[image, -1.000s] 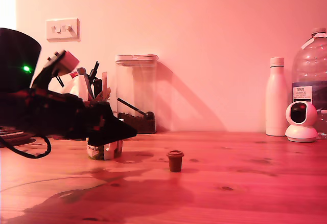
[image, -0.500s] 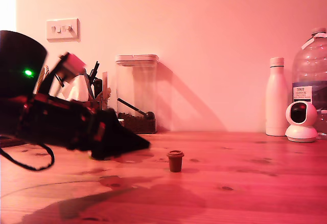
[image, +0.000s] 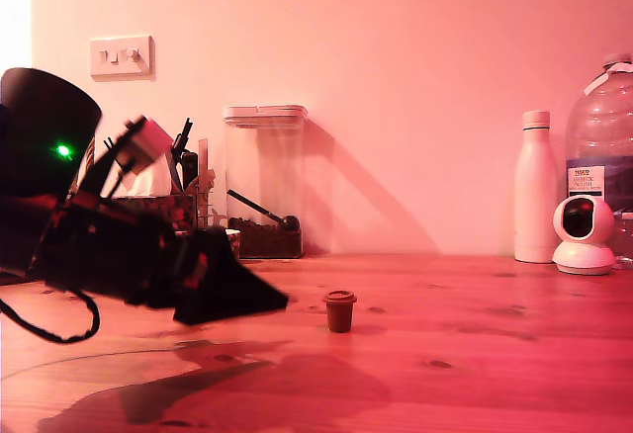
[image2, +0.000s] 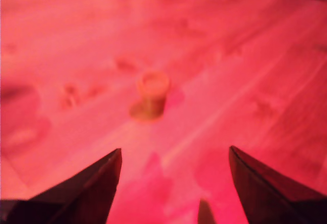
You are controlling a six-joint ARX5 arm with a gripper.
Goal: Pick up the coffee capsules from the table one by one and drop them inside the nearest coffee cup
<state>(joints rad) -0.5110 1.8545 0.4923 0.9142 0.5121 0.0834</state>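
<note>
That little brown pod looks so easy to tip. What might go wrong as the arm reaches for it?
The capsule stands alone and upright on the table, so a finger brushing it could knock it over or send it rolling. The gripper is open with the capsule ahead of the gap, but the wrist view is blurred, so aim may be off. The cup is hidden in both views, possibly behind the arm, which might bump it.

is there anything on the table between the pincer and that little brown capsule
Nothing visible. In the wrist view only bare table lies between the open pincer and the capsule; the exterior view shows the same clear gap.
</note>
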